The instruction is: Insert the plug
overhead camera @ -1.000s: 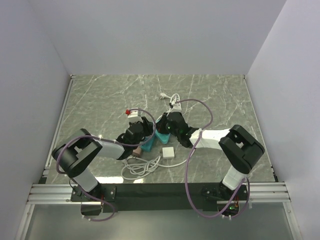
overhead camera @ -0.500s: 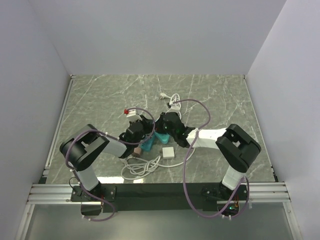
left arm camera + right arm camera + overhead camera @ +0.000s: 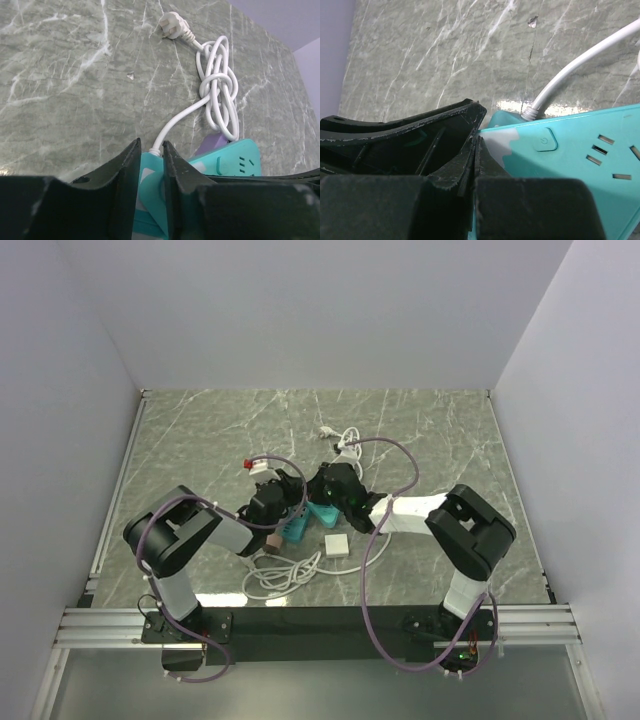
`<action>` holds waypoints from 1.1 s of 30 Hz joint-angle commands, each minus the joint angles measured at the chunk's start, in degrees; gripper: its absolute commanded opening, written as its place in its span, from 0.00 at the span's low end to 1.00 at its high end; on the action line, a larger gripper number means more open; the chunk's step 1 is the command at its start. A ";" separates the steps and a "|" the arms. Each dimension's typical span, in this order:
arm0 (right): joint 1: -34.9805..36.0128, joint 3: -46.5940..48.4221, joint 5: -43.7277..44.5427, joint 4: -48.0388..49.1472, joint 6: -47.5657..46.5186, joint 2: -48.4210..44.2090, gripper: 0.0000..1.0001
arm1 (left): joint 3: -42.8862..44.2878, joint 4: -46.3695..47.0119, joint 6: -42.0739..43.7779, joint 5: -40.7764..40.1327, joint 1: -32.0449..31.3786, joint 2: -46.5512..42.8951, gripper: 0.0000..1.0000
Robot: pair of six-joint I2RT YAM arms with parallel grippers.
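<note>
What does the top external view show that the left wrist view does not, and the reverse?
Only top external: the plug, a flat white square, lying on the table. Clear only in left wrist: the socket slots of the teal power strip. Both: that strip, its knotted white cable and the small pronged plug at its end.

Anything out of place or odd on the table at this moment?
Yes. The square white plug lies loose on the table, held by neither arm; the left end effector and right end effector are both at the teal power strip. The strip's cord is knotted in a bundle farther back.
</note>
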 commanded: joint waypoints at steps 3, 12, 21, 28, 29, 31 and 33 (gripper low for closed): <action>1.66 -0.41 -2.25 -12.60 -4.53 0.37 0.00 | -2.49 -10.34 4.83 1.40 -0.49 -2.28 0.41; -0.09 5.67 -1.28 -9.61 -9.29 -4.46 0.00 | -8.53 -11.49 9.57 -1.51 -0.58 -17.92 0.79; -0.89 4.18 -1.89 -6.71 -10.34 -9.30 0.00 | -16.82 -10.60 13.00 -1.15 -7.69 -27.34 0.78; -1.15 0.58 -1.45 -5.48 -9.91 -17.01 0.00 | -10.32 -18.25 14.42 -8.70 -14.11 -19.96 0.79; -1.06 -0.64 -1.10 -5.57 -9.91 -18.17 0.00 | -8.66 -20.08 13.63 -10.45 -14.29 -19.08 0.81; -1.06 -1.88 -0.66 -6.00 -9.99 -21.67 0.00 | -6.72 -22.37 13.18 -12.04 -14.47 -16.28 0.86; -1.06 -3.90 0.30 -6.27 -9.99 -24.05 0.00 | -4.52 -25.10 12.57 -14.50 -15.25 -13.90 0.88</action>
